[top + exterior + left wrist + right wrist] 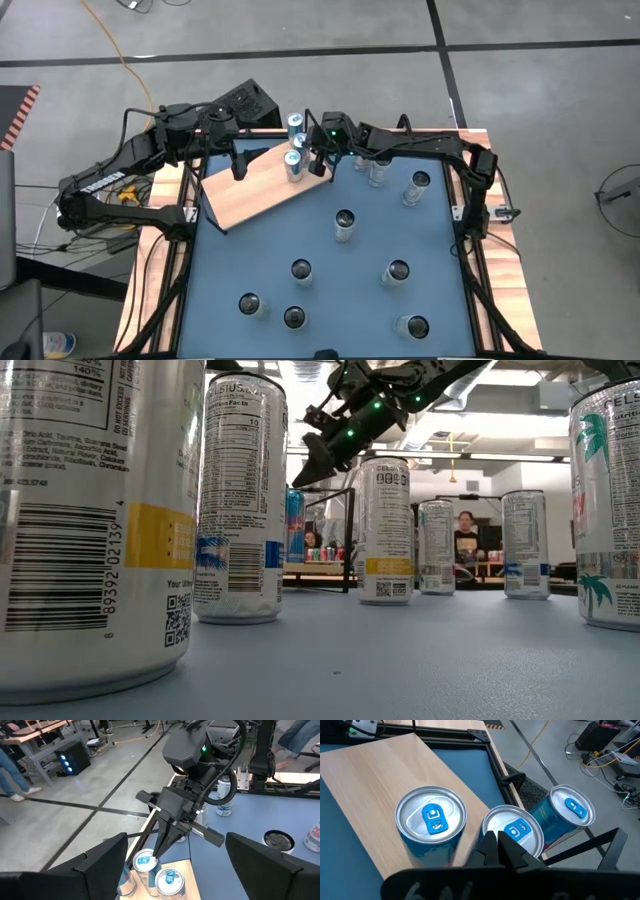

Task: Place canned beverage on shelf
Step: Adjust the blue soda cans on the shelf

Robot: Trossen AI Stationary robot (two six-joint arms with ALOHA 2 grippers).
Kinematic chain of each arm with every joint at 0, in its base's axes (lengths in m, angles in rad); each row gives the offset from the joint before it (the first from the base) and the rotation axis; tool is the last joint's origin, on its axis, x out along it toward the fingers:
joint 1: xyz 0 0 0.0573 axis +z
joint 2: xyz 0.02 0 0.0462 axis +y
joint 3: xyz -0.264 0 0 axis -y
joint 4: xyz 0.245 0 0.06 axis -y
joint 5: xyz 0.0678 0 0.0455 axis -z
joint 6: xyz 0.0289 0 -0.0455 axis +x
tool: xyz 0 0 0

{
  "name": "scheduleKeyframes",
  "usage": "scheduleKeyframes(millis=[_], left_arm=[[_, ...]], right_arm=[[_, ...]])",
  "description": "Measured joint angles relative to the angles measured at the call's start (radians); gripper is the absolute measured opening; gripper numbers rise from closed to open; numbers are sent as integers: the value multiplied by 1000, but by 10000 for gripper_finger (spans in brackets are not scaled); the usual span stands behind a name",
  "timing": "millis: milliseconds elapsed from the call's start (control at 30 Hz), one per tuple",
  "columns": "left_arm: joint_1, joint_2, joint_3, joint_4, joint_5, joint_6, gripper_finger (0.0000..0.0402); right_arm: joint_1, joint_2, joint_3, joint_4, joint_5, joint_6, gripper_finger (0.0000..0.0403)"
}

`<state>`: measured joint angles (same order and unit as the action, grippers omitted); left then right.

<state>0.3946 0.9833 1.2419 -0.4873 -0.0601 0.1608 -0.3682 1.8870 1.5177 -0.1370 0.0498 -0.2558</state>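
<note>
Left arm reached in from the table's left side, its gripper (pixel 238 160) hanging over the left part of the shelf (pixel 245 190), fingers (pixel 102 865) spread wide with nothing between them. The shelf, a pale wood board, lay angled across the far left corner of the blue table (pixel 330 290). Three blue-topped cans sat together at the board's far end: one can (pixel 431 820) fully on the wood, a middle can (pixel 514 831) just beside it, and a third can (pixel 566 815) out by the black wire frame (pixel 600 845). Right arm came in from the table's right side, its gripper (pixel 318 160) above the middle can, fingers (pixel 500 847) pressed together and holding nothing, tips pointing down at that can's rim. Whether the tips touched the can could not be told. Silver cans (pixel 344 224) stood scattered over the rest of the table. A person (pixel 465 540) sat in the room far behind.
</note>
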Motion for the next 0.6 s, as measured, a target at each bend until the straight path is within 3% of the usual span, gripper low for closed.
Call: scheduleKeyframes(millis=[600], left_arm=[[0,0,0,0,0,-9,325]], right_arm=[[6,0,0,2,-25,-15,0]])
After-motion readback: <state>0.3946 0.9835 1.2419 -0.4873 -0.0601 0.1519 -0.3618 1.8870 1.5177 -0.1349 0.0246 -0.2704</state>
